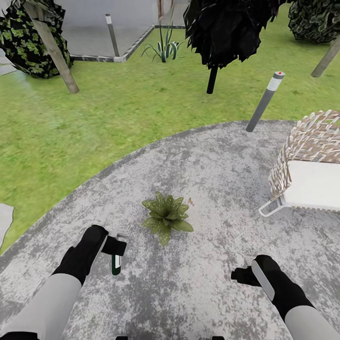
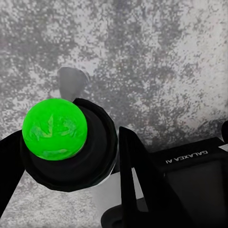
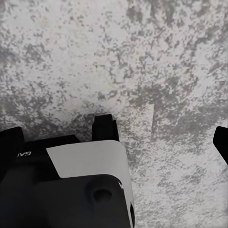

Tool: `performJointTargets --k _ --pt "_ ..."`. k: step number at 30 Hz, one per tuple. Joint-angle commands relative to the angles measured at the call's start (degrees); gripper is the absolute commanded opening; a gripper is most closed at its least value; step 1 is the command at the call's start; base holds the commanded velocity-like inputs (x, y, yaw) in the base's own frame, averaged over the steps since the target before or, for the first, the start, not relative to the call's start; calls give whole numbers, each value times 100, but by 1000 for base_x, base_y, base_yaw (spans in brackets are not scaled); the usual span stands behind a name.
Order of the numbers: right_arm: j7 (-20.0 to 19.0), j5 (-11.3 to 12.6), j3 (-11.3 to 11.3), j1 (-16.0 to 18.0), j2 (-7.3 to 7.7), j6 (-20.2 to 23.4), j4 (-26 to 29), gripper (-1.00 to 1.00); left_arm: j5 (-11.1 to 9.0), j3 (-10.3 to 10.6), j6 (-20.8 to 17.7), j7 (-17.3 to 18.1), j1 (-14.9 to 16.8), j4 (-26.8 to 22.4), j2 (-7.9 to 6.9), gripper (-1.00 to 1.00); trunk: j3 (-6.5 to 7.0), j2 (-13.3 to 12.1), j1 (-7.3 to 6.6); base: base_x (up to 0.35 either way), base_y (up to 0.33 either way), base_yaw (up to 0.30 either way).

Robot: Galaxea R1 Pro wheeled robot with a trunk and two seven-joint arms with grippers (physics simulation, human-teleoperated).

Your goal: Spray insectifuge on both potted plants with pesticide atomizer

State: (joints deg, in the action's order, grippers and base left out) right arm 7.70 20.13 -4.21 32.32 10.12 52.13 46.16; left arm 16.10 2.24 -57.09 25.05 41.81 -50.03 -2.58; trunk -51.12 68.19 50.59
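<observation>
Nearest, the left gripper [image 1: 115, 245] grasps the pesticide atomizer [image 1: 116, 264]; the right gripper [image 1: 246, 273] hangs released. One potted plant [image 1: 166, 217] sits just ahead; spraying seems not begun.

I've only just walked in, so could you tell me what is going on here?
The robot stands on the stone patio in a garden. Its left gripper holds the pesticide atomizer, nozzle at the top, close to a potted plant just ahead. The right gripper is open and holds nothing.

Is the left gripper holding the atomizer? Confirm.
Yes: in the head view the left gripper clamps the dark green pesticide atomizer, which hangs below it over the patio.
</observation>
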Motion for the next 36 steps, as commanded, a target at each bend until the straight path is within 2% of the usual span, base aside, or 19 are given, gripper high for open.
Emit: performJointTargets --k 1,9,24,31,34,36 --pt "56 61 -27 2 6 16 7 100 59 13 -13 53 2 -7 -5 -100 -4 3 0 0 0 0" --pt "56 61 -18 2 18 16 7 100 59 14 -13 53 2 -7 -3 -100 7 3 0 0 0 0" --pt "56 61 -13 2 34 16 7 100 59 14 -12 53 2 -7 -2 -100 139 3 0 0 0 0" --pt "48 61 -13 2 42 16 7 100 53 -27 -12 99 -108 -14 -10 -100 156 3 0 0 0 0" --pt "47 61 -15 2 40 19 177 100 51 -181 -13 352 -99 -43 -20 -100 157 3 0 0 0 0" --pt "47 61 -19 2 40 27 459 100 59 -230 -13 967 -89 -249 -38 -100 157 3 0 0 0 0"
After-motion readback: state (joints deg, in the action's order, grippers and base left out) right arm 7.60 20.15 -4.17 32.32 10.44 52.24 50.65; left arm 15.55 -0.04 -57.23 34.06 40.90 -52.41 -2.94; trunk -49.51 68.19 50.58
